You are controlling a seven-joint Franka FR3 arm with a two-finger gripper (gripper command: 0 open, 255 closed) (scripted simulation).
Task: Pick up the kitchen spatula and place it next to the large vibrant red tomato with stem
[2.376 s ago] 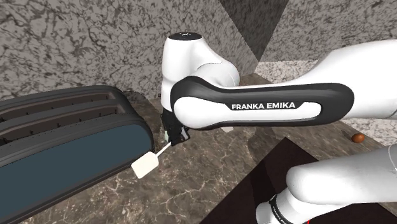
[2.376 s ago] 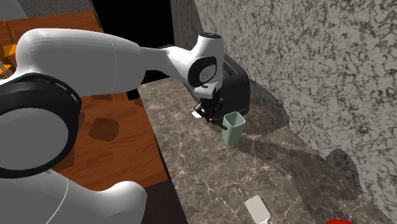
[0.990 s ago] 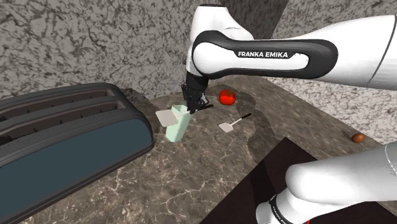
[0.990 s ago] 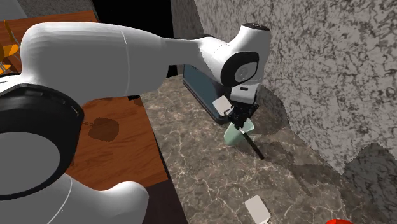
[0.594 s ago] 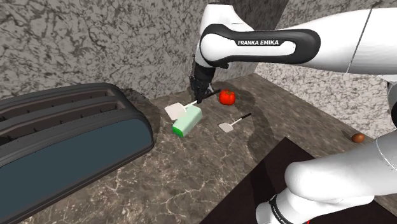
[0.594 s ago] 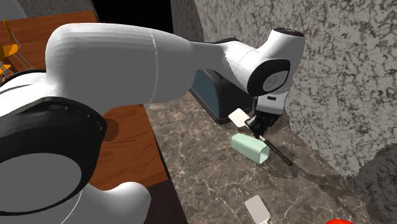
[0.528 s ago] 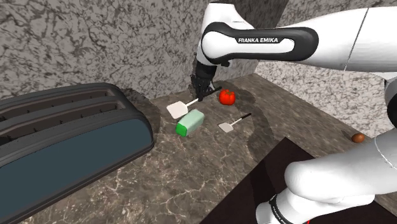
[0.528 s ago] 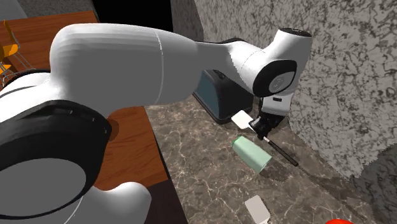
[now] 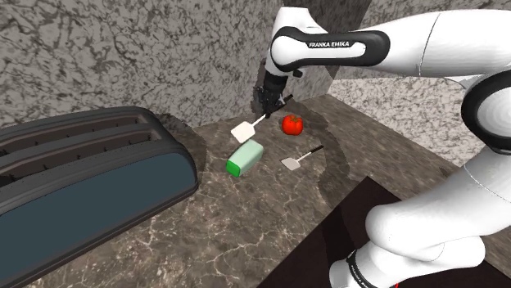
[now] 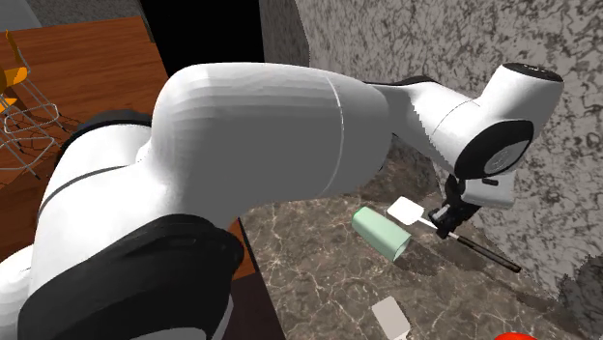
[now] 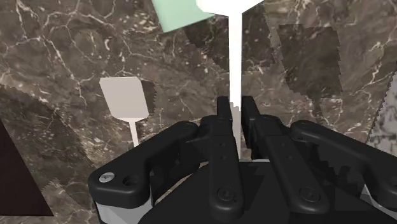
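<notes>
In the shoulder view, you are looking at a dark toaster [image 9: 90, 176] standing on the marble counter [image 9: 246, 233]. A pale green cup [image 9: 245, 157] is lying on its side. Above it, the gripper [image 9: 265, 111] is pinching the shaft of the spatula [image 9: 245, 130] and holding it over the counter, with its white blade near the cup. The red tomato [image 9: 292, 124] is sitting just beyond, and a second spatula [image 9: 298, 159] is lying nearby.

Lying cup [image 9: 245, 157], second spatula [image 9: 300, 157] near tomato [image 9: 292, 124]
</notes>
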